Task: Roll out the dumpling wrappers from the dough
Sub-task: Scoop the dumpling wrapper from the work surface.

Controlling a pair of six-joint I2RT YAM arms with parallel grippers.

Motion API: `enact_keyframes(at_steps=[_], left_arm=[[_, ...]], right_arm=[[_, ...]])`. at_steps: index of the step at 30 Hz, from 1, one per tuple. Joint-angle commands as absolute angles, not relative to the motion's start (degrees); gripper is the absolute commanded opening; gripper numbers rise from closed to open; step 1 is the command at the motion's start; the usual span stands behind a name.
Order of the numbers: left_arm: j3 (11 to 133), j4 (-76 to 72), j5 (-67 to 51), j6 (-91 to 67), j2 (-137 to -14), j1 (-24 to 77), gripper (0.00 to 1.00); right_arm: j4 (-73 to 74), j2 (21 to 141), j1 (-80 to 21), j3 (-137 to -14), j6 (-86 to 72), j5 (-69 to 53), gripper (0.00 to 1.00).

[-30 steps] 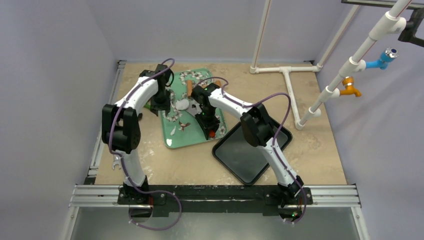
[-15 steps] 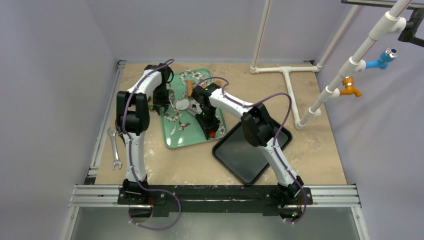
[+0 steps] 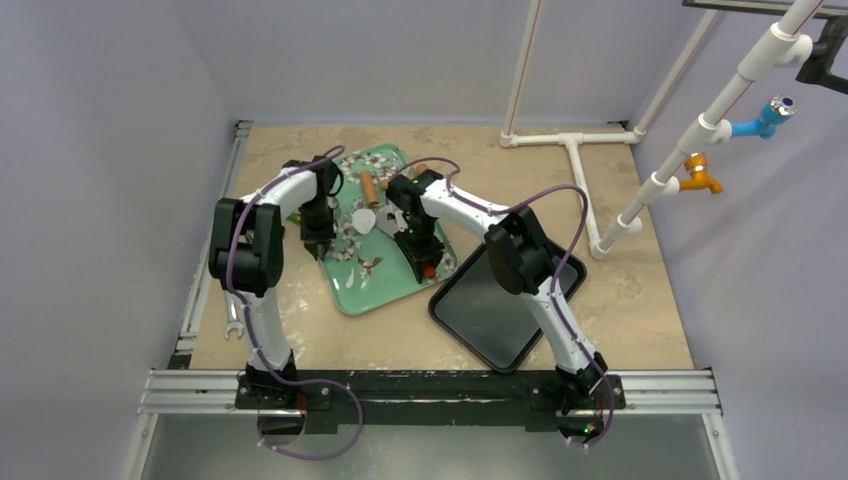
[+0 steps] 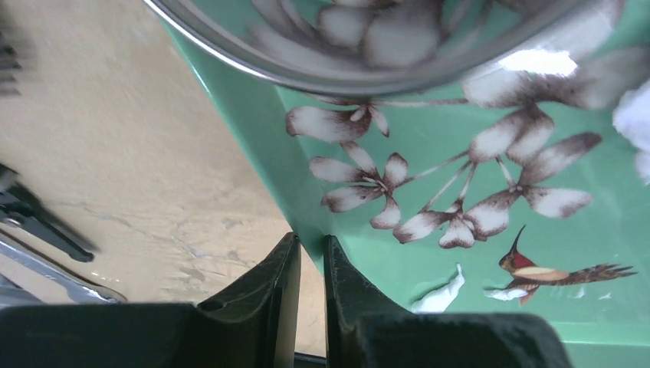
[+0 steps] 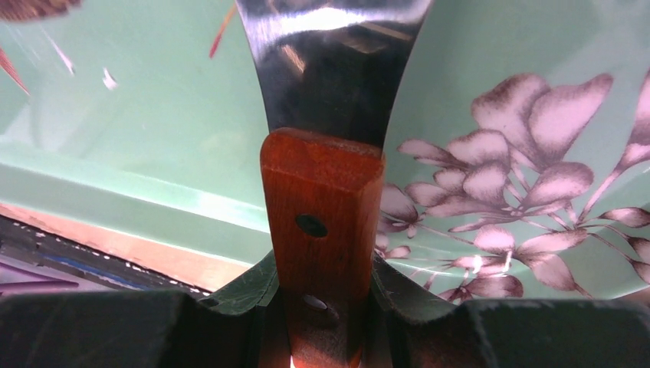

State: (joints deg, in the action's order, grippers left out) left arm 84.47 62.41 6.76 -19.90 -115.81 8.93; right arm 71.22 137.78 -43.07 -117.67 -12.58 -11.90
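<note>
Here, dough (image 3: 364, 219) right of left gripper (image 4: 309, 244).

Left pincer (image 4: 309, 244) at bottom edge, two dark fingers (image 4: 277, 276) nearly together, thin slit between. Rim of green tray (image 4: 253, 146) runs into slit, pinched there. Tray floor printed with brown-white blossoms and small hummingbird (image 4: 540, 270). Curved metal ring (image 4: 306, 74) across top, resting on tray. White dough (image 4: 635, 116) at right edge, cropped. Thin white scrap (image 4: 438, 294) near bird. Beige bench (image 4: 107, 107) at left; dark blurred tool (image 4: 42, 226) on it.
</note>
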Motion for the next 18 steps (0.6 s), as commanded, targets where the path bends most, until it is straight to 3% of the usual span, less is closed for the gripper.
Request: enact_keyframes(at_steps=[1, 4, 18], left_arm=[[74.31, 59.71, -2.4, -19.58, -107.81, 15.38, 0.1], [72.44, 59.28, -3.55, -20.1, -104.94, 16.05, 0.0], [71.2, 59.0, -1.85, -16.35, -104.9, 15.47, 0.0]], right_arm=[[67.05, 136.12, -42.54, -114.8, -12.04, -8.62, 0.0], [66.14, 134.9, -42.58, -113.29, -12.21, -8.48, 0.0], [63.28, 130.37, -44.16, -101.0, -3.13, -11.07, 0.0]])
